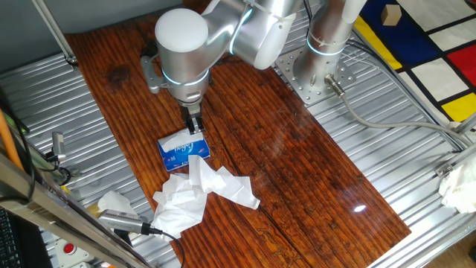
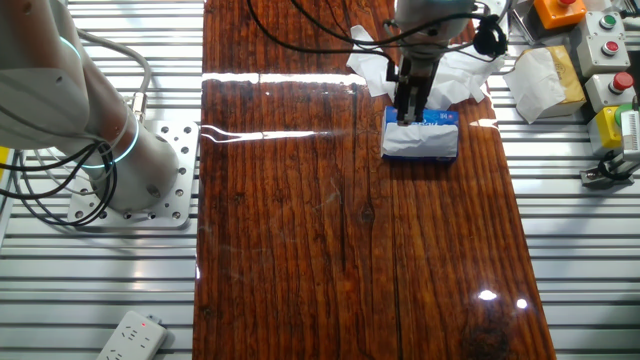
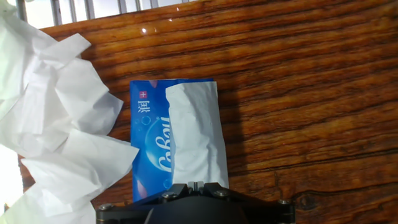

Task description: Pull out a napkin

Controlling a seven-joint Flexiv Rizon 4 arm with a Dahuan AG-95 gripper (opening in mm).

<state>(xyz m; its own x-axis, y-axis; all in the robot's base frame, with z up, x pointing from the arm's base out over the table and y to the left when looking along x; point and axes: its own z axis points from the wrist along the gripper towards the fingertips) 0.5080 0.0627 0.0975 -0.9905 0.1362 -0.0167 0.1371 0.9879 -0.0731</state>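
Note:
The blue plastic pack [image 3: 149, 143] with white lettering lies flat on the wooden table. The napkin [image 3: 196, 140], a narrow white sheet, lies along the pack's top and runs up to my fingertips. My gripper [image 3: 196, 185] points straight down at one end of the pack, jaws pressed together on the napkin's end. In one fixed view the gripper [image 1: 195, 130] meets the pack [image 1: 184, 152] at its far edge, where the napkin [image 1: 173, 140] shows white. In the other fixed view the gripper [image 2: 410, 115] stands over the pack [image 2: 440, 118], with the napkin [image 2: 420, 143] on its near side.
A large crumpled mass of white tissue sheets [image 1: 197, 193] lies beside the pack, also in the hand view [image 3: 56, 124] and the other fixed view [image 2: 450, 75]. Control boxes [image 2: 600, 40] and more tissue [image 2: 540, 80] sit past the table's edge. The arm's base [image 1: 320, 67] is bolted at the table's side.

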